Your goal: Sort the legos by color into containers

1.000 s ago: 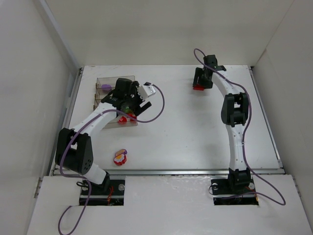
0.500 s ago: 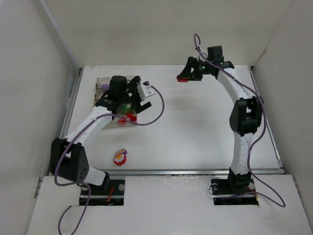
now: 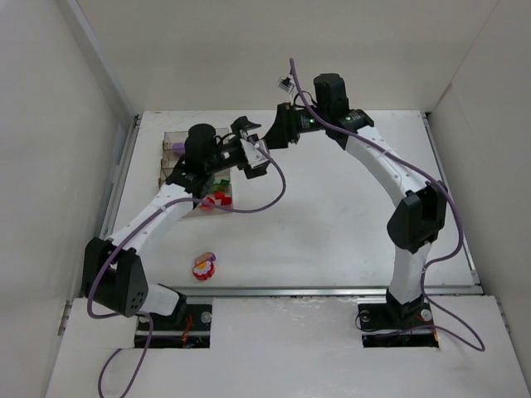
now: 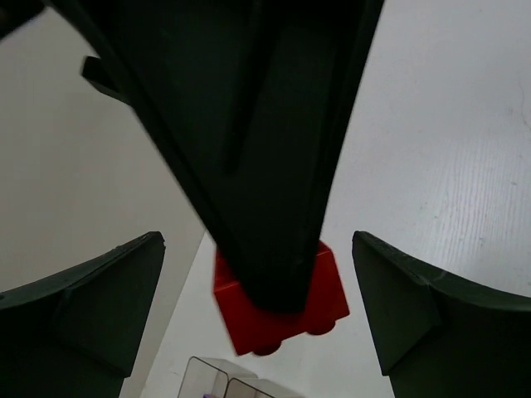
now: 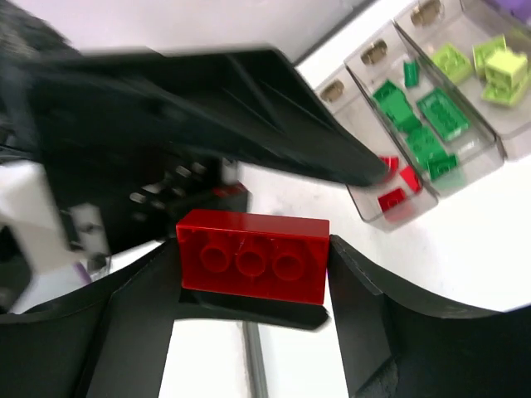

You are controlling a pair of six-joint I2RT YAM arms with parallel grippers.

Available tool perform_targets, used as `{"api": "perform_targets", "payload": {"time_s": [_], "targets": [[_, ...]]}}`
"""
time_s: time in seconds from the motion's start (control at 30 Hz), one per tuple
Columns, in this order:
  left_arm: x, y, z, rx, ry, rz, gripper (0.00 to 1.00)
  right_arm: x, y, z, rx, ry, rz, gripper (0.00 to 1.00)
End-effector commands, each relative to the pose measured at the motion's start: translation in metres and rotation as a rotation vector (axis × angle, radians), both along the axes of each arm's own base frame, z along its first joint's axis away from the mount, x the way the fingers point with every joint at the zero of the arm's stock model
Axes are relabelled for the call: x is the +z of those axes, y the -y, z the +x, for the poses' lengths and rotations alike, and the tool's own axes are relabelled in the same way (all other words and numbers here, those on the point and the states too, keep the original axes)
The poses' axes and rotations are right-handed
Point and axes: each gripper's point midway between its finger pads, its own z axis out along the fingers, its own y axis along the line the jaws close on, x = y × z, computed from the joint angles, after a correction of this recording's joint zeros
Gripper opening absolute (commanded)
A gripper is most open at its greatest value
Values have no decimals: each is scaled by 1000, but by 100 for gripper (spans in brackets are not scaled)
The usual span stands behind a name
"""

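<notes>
At the left of the counter [image 3: 332, 232] the tray [image 3: 168, 137] is set, and in the right wrist view red bricks [image 5: 390, 199] are gathered in its end compartment, green bricks [image 5: 423, 116] in the next and lime bricks [image 5: 489, 62] beyond. The flower-topped piece [image 3: 203, 266] is left on the counter at about 6 o'clock from the tray. Just right of the tray the left gripper [image 4: 257, 240] is spread wide and nothing is held in it. Further right, the right gripper [image 3: 274, 134] is clamped on the two ends of a red brick [image 5: 253, 253], so the brick's long axis is laid straight across its jaws. In the left wrist view that brick is framed low in the gap between the left gripper's fingers [image 4: 91, 307], clear of both and partly covered by one right finger. From overhead, the red compartment is placed between 7 and 8 o'clock from the brick, with the left gripper nearer to it, so either a handover or a carry down-left is judged likely.
</notes>
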Motion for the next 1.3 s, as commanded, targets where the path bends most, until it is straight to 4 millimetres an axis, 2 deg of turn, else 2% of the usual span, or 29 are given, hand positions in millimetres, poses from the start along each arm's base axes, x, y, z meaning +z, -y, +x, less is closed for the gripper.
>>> {"api": "perform_targets", "payload": {"time_s": [0.0, 0.03, 0.1, 0.17, 0.23, 0.37, 0.43, 0.47, 0.5, 0.57, 0.6, 0.7, 0.8, 0.9, 0.93, 0.97, 1.0, 1.07, 1.2, 1.23, 1.27], "targets": [[47, 3, -7, -18, 111, -94, 95, 10, 8, 0, 11, 26, 29, 0], [54, 4, -13, -27, 125, -101, 92, 10, 9, -2, 11, 23, 28, 0], [48, 3, -17, -27, 116, -97, 88, 5, 6, -4, 12, 20, 23, 0], [58, 0, -21, -27, 137, -106, 80, 6, 3, -9, 21, 20, 23, 0], [52, 4, -25, -45, 126, -103, 73, 6, 0, -12, 30, 20, 23, 0], [56, 4, -34, -65, 116, -107, 50, 6, -3, -14, 31, 22, 21, 0], [53, 4, -38, -74, 107, -104, 39, 2, -3, -14, 31, 13, 16, 0], [48, 3, -38, -73, 87, -96, 31, 6, -2, -16, 31, 22, 21, 0], [46, 3, -38, -74, 85, -87, 27, 3, -2, -16, 31, 14, 16, 0], [44, 2, -41, -73, 73, -82, 22, 11, 0, -18, 21, 36, 29, 0], [35, 1, -42, -74, 52, -64, 15, 11, 0, -18, 21, 36, 29, 0], [31, -2, -43, -61, 32, -54, 2, 13, 0, -19, 21, 45, 34, 0], [29, -7, -41, -18, 9, -51, 0, 14, -1, -18, 16, 33, 44, 1], [18, -10, -40, 8, -40, -45, 0, 18, -2, -19, 21, 25, 63, 11], [21, -11, -42, 9, -42, -55, 0, 18, -2, -19, 19, 15, 63, 11], [14, -12, -42, 19, -59, -46, 0, 12, -4, -18, 27, 1, 59, 12], [14, -12, -42, 19, -59, -45, 0, 16, -4, -19, 38, 7, 65, 14], [11, -13, -45, 21, -75, -46, 0, 12, -5, -19, 45, -13, 63, 26], [10, -14, -48, 22, -82, -51, 0, 2, -8, -16, 65, -36, 58, 69], [8, -15, -48, 22, -92, -46, 0, 2, -8, -16, 63, -46, 58, 74], [3, -16, -47, 33, -99, -41, 0, 2, -8, -16, 63, -46, 58, 85]]}}
